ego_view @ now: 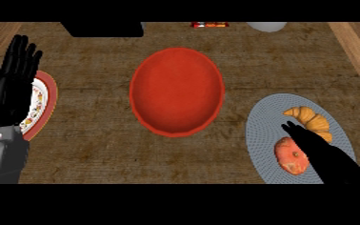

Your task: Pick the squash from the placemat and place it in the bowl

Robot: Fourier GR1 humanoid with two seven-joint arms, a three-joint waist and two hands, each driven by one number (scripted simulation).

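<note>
a worn brown wooden counter [91, 157] fills the view, with a red bowl [177, 91] at its middle and a grey placemat [271, 119] to the right. the orange squash [289, 155] lies on the placemat beside a croissant [309, 117]. the right hand [320, 150], fingers straight, reaches over them holding nothing; the left hand [17, 76] rests open over a patterned plate [44, 102] at the left edge.

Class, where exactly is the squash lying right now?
In the head view, the squash lies at lower right on the grey placemat, just below the croissant, with the right hand beside it.
</note>
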